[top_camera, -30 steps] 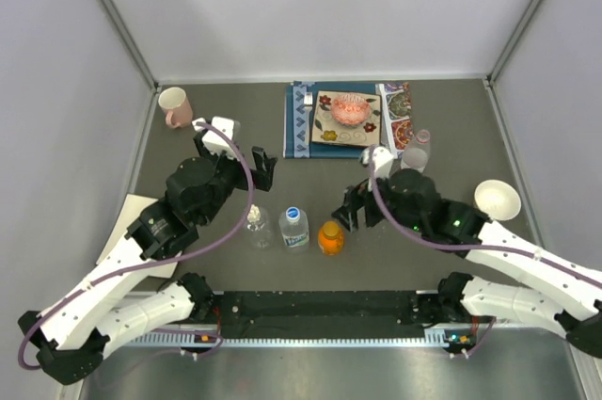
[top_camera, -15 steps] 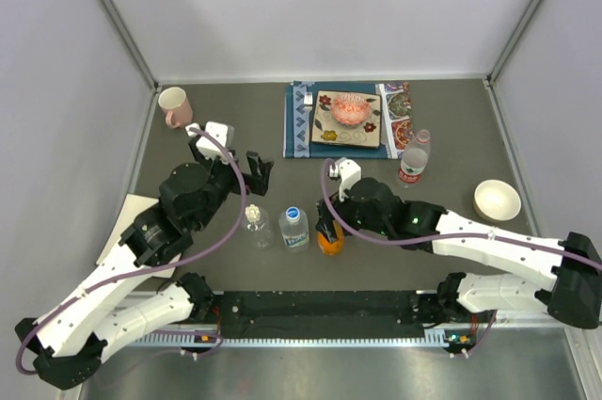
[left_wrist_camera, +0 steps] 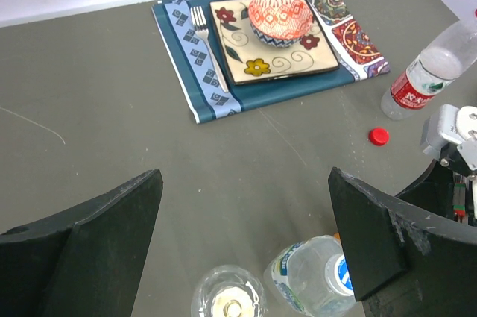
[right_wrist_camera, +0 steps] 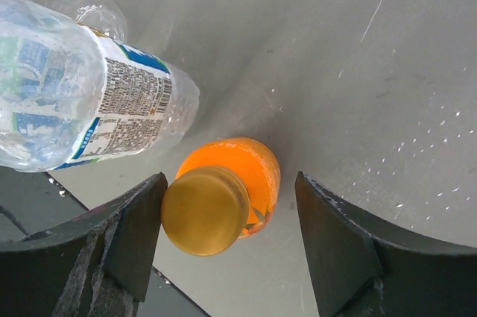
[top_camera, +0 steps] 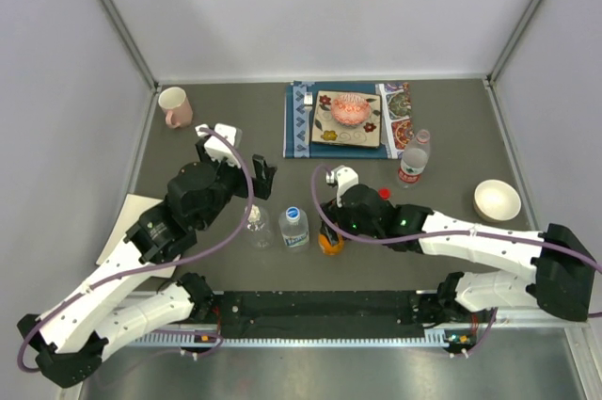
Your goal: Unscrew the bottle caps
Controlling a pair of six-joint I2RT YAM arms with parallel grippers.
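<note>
labelled bottle point(right_wrist_camera: 89, 101) just beside orange bottle point(right_wrist_camera: 257, 175) | open table point(right_wrist_camera: 358, 71) on its other side

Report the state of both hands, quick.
Left hand: open, empty.
Right hand: open around the orange cap, not clamped.

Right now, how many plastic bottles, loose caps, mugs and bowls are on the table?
Small plastic bottles: 4 (plain clear, blue-white label, short orange, red label)
Loose round red plastic cap: 1
Pink mug: 1
Bowls: 2 (plain white, red patterned)
Total: 8
</note>
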